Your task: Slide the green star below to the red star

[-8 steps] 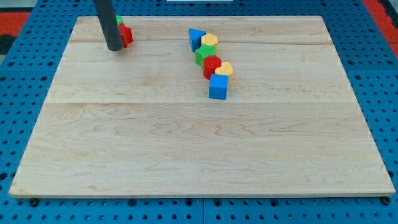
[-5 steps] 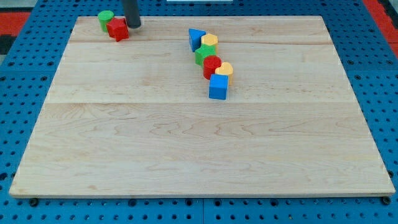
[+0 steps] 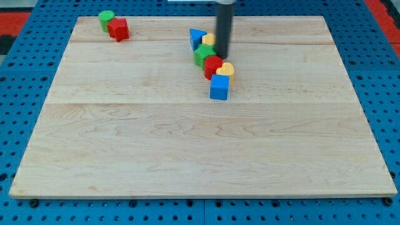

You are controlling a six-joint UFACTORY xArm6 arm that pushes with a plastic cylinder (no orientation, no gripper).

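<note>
The camera view shows a light wooden desk (image 3: 187,156) sitting on a blue board full of little holes (image 3: 19,112).

My tip (image 3: 223,56) comes down from the view's top as a straight dark rod. It has no pincer on it, so nothing is open, closed or held. The tip ends in the middle of a bunch of blocks, just to the view's right of a green block and right above a red round block.

That bunch sits in the top half of the desk, a bit right of the middle. It runs down in a line. At the top is a blue triangle block (image 3: 197,38). Beside it is a yellow block (image 3: 208,40), partly hidden by the rod. Below them is the green star (image 3: 203,55); its shape is hard to make out. Next comes the red round block (image 3: 212,65), with a second yellow block (image 3: 226,69) touching its right side. At the bottom is a blue cube (image 3: 219,87).

Far away, near the desk's top left corner, sit two more blocks that touch. One is a green round block (image 3: 105,19). The other is the red star (image 3: 118,29), just below and to the right of it.
</note>
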